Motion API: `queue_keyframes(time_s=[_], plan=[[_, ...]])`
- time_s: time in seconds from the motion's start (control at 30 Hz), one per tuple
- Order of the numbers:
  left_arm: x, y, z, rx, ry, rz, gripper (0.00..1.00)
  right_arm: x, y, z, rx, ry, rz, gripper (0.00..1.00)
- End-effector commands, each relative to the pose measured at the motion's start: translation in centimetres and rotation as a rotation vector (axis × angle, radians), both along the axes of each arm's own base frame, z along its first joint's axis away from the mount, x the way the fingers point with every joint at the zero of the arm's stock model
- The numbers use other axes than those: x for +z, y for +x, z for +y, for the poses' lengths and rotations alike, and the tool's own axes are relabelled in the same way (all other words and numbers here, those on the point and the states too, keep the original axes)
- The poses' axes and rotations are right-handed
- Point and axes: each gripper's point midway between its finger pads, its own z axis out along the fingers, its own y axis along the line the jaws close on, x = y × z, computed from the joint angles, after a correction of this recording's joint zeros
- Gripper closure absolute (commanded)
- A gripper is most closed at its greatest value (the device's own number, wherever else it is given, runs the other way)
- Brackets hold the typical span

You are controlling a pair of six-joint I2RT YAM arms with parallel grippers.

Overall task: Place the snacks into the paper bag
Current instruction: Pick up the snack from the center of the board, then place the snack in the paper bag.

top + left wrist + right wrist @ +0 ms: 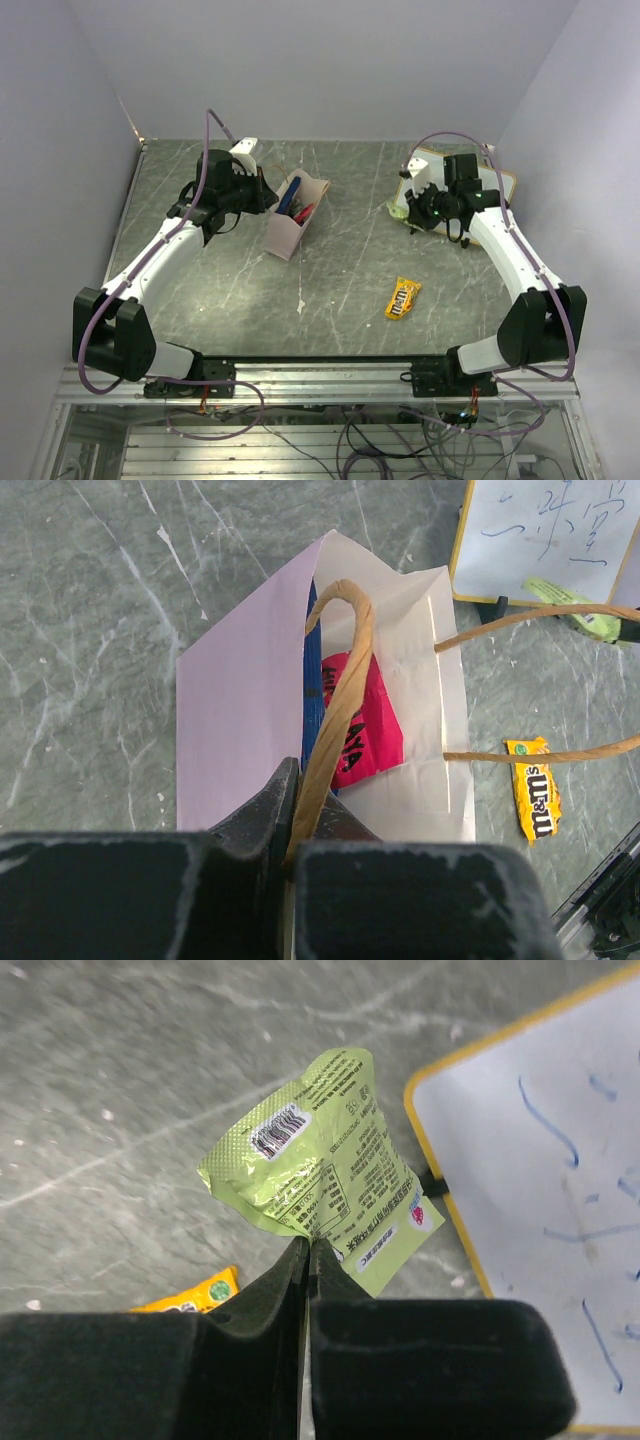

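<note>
The paper bag (293,222) is seen on the left half of the grey marbled table (340,265), leaning with its open mouth turned up and toward the left arm. It is a pale pinkish-beige bag with a cream inside and thin tan cord handles. One handle (345,670) is pinched between the closed fingers of the left claw (297,810), which is pressed right up to the bag's rim. Inside the bag, a pink-red packet (362,725) with dark lettering is seen lying against the far wall, and the edge of a dark blue packet (313,685) is seen beside it along the nearer wall.

On the right side of the table, the light green packet (320,1175) is gripped by the middle of one long side in the right claw (308,1252), whose fingers are closed tightly on it. The packet is shiny and creased, with a barcode and small printed text on the face turned to the wrist camera. It is held just beside the white board (545,1210), which is yellow-framed and scribbled in blue. The packet is clear of the table.

The yellow M&M's packet (403,298) is left flat on the table, well apart from the bag and nearer the right arm.
</note>
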Motion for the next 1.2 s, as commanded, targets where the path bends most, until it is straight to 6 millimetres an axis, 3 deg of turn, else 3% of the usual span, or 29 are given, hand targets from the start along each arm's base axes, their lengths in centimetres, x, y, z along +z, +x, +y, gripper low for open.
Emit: queue_keyframes(time_s=[0.0, 0.33, 0.57, 0.9, 1.17], plan=[[2.1, 0.8, -0.5, -0.032, -0.035, -0.090, 0.93, 4.4, -0.7, 3.4, 0.155, 0.118, -0.062, 1.00], [2.4, 0.3, -0.9, -0.065, -0.048, -0.102, 0.93, 12.6, -0.3, 9.6, 0.332, 0.163, -0.250, 1.00], [2.0, 0.2, -0.8, -0.093, -0.008, -0.110, 0.93, 16.8, 0.4, 13.0, 0.405, 0.173, -0.354, 1.00], [2.6, -0.7, -1.4, -0.182, 0.009, -0.146, 0.93, 17.3, -1.1, 19.0, 0.619, 0.145, -0.395, 1.00], [3.3, -1.8, -1.3, -0.286, 0.087, -0.211, 0.93, 13.9, -2.0, 22.0, 0.750, 0.037, -0.346, 1.00]])
